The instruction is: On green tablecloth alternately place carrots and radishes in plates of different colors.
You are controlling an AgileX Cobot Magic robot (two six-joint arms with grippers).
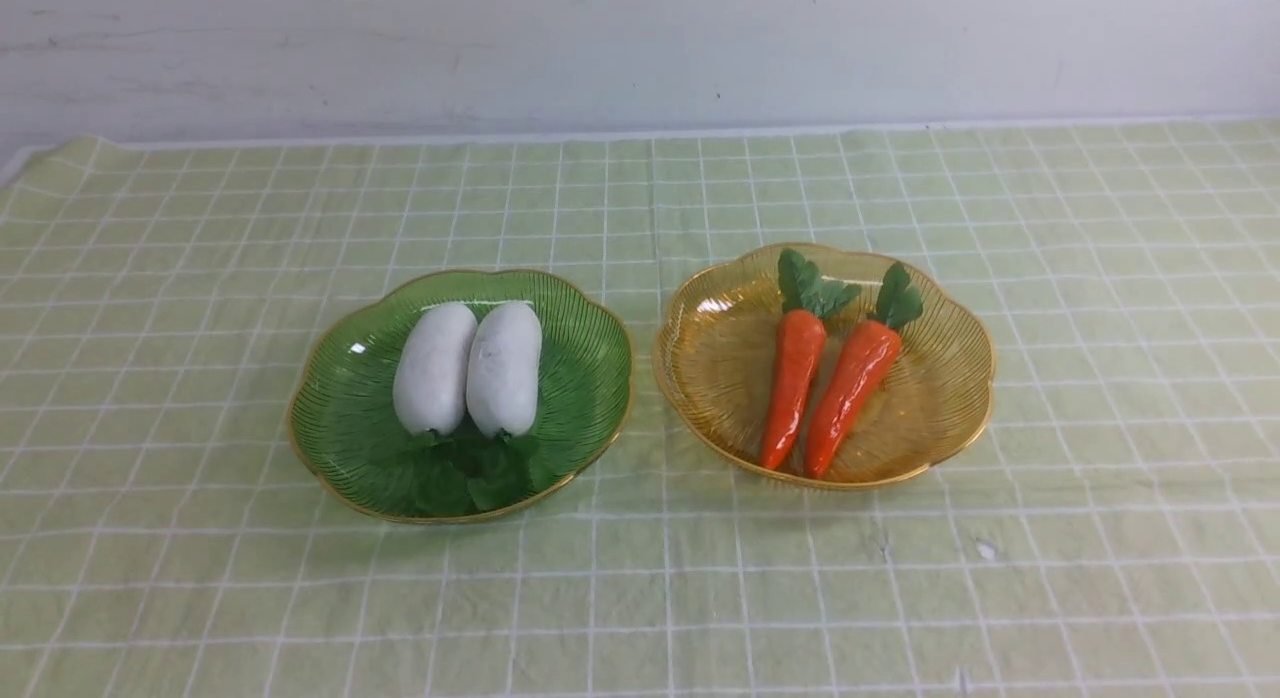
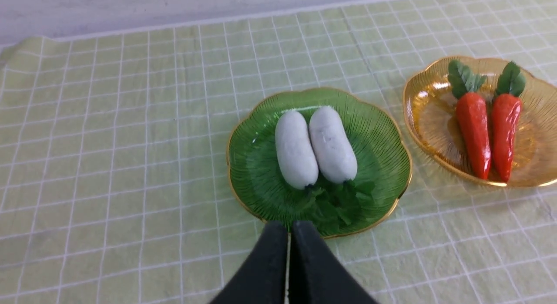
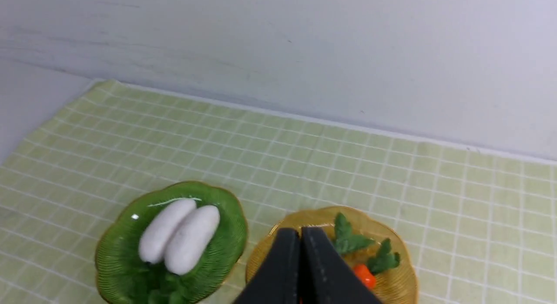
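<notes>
Pincer on our left (image 2: 290,223), pressed together, shows in our left wrist view before the green plate (image 1: 460,508). Our right wrist view shows the right pincer (image 3: 301,230) pressed together, overlapping the amber plate (image 1: 930,438). In our front view, green holds two radishes (image 1: 470,368); amber, two carrots (image 1: 825,388).

Bare tablecloth (image 1: 800,598) offers passage before both plates, whose scalloped rims (image 1: 632,378) obstruct.

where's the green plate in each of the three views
Front view: left of centre, beside the amber plate.
Left wrist view: near the middle of the picture, green plate.
Right wrist view: lower left part of the picture.
Shared landmark: the two white radishes lying in it.
</notes>
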